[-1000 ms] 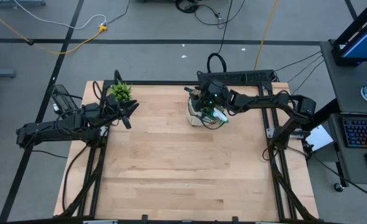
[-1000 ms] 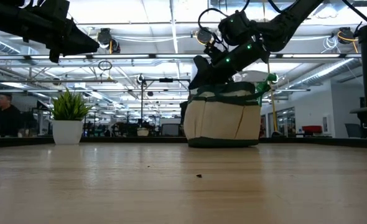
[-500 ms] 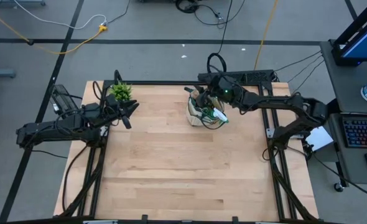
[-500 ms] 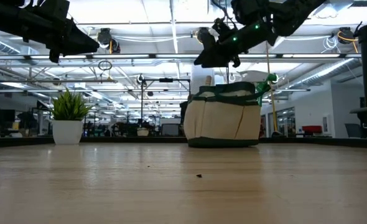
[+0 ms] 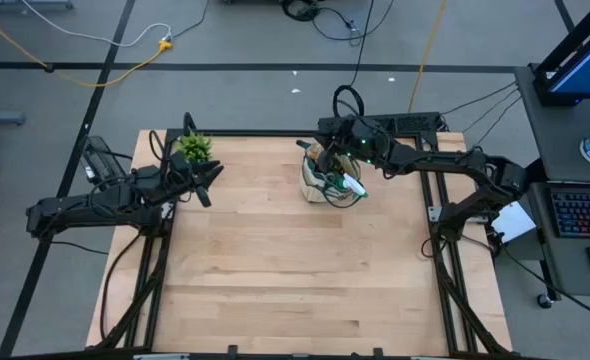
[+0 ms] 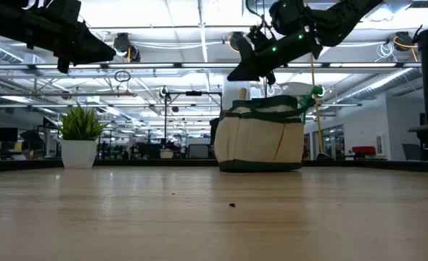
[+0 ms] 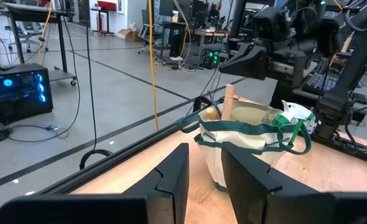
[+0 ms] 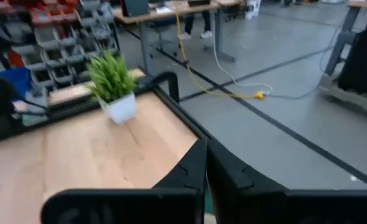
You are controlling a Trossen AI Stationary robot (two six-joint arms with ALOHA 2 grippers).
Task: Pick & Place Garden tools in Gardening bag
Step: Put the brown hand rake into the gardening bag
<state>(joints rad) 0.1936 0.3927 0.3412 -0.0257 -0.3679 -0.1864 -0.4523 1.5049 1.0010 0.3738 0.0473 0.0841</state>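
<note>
The gardening bag (image 5: 327, 183) stands upright at the table's (image 5: 275, 270) far edge. The right gripper (image 5: 324, 153), closed and empty, hovers just above it. A wooden handle (image 7: 229, 102) points upward inside.

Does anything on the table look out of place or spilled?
Nothing stands out. The bag stands upright with a spray bottle and a wooden handle sticking out of it. The plant is upright too.

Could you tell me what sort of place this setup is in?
Probably a large open robotics lab or workshop: exposed ceiling lights, desks with cables on the floor, and a glowing computer tower beside the table.
</note>
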